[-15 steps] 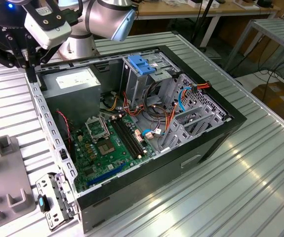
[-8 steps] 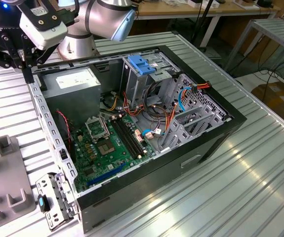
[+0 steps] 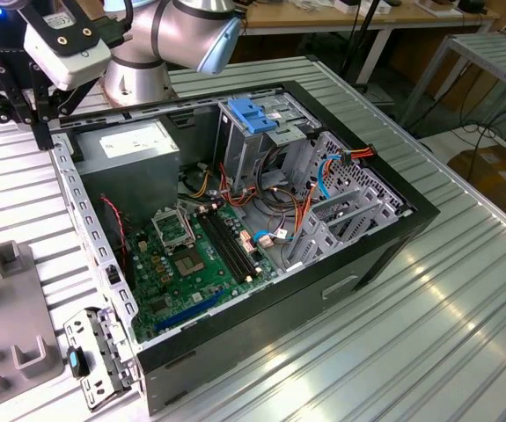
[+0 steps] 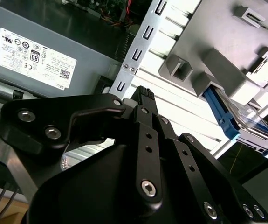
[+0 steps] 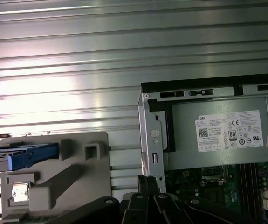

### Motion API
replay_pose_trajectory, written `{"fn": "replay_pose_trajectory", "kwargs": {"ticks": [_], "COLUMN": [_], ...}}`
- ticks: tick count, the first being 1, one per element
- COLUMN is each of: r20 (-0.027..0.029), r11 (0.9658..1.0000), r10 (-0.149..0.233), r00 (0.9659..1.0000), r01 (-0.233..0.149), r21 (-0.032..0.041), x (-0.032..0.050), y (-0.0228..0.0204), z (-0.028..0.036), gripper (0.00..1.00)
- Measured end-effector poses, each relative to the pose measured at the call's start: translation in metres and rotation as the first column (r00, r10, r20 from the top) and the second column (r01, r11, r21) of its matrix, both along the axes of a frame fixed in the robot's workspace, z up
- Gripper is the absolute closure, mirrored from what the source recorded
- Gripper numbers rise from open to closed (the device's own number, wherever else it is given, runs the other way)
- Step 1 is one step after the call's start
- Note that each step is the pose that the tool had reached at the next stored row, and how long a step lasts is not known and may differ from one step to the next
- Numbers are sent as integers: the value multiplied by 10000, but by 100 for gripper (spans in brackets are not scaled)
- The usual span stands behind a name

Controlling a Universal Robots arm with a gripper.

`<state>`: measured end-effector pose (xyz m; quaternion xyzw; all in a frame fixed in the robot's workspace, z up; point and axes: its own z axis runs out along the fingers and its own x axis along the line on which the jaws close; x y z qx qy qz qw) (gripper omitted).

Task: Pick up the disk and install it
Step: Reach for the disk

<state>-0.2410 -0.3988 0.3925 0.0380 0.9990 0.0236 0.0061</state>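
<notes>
The gripper (image 5: 148,183) hangs by the metal rim of the computer case (image 5: 146,135). In both wrist views its black fingers (image 4: 145,95) look drawn together at the tips. No gap shows between them and nothing is clamped there, so it is carrying nothing. The tips sit just beside the rim strip. To one side of them is the grey power supply box (image 5: 217,140) with its white sticker, and beyond that the green circuit board (image 5: 227,186). I cannot tell whether the tips touch the rim.

The disk (image 5: 31,155) is on the other side of the fingers from the case, well apart from them. It rests in a grey holder (image 5: 96,177) that lies on the ribbed metal table (image 5: 124,56). The holder's raised blocks stand between the tips and the disk.

The disk's blue rail (image 4: 220,112) runs along the long edge that is turned towards the fingers. In the first wrist view that long edge runs roughly along the table's ribs and the long side of the power supply box. One short end of the disk therefore points towards the case. The far end is cut off at the picture's border. In the second wrist view the rail slants and a pale slab of the body shows behind it. I cannot tell whether the disk lies flat in the holder or is tipped up.
</notes>
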Motion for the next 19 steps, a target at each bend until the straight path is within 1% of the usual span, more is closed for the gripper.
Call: {"fn": "replay_pose_trajectory", "kwargs": {"ticks": [11, 16, 19], "r20": [-14, -18, -21], "r11": [10000, 10000, 10000], "r10": [0, 0, 0], "r00": [10000, 10000, 10000], "r01": [0, 0, 0], "r21": [2, 3, 4], "x": [-98, -155, -206], "y": [0, 0, 0], "z": [-1, -2, -2], "gripper": [89, 89, 89]}}
